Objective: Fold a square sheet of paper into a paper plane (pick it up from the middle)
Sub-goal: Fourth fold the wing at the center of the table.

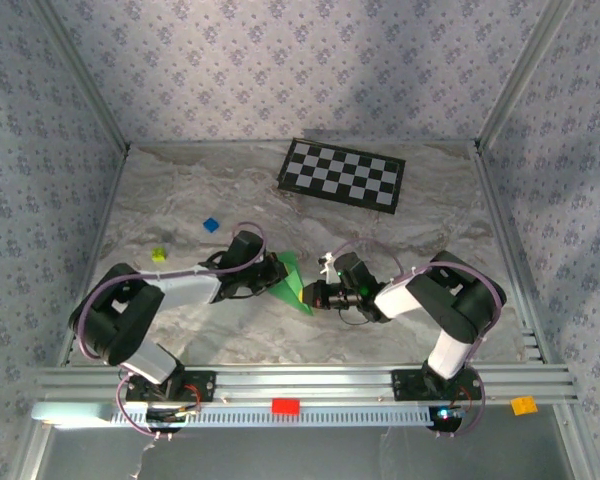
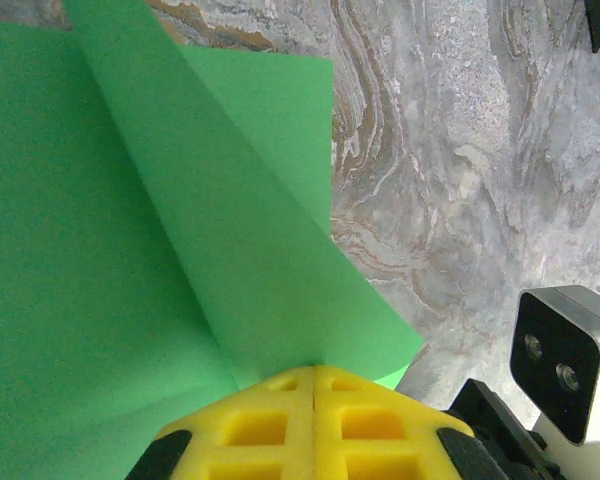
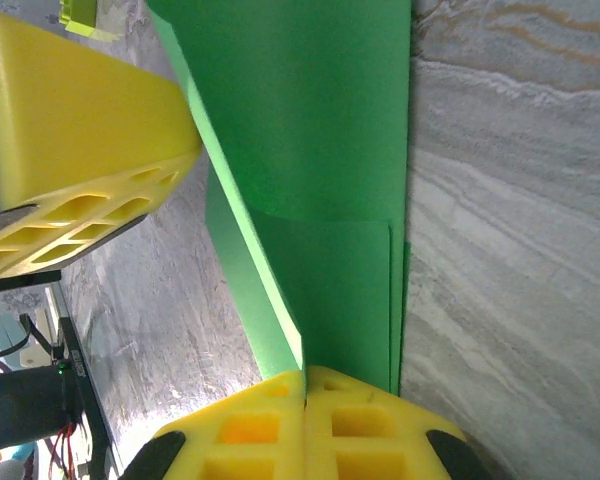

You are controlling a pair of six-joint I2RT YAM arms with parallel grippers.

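The left gripper [image 2: 313,378] has its yellow fingers [image 2: 260,428] pressed together on an edge of the sheet of paper [image 2: 150,270], which fans away from the tips in overlapping layers with a sharp diagonal crease. The right gripper [image 3: 305,380] is likewise clamped on the sheet from the opposite side, with one flap standing up from its tips. The bright green, partly folded paper sits between both grippers near the middle of the marbled table [image 1: 410,240], narrowing to a point toward the arm bases.
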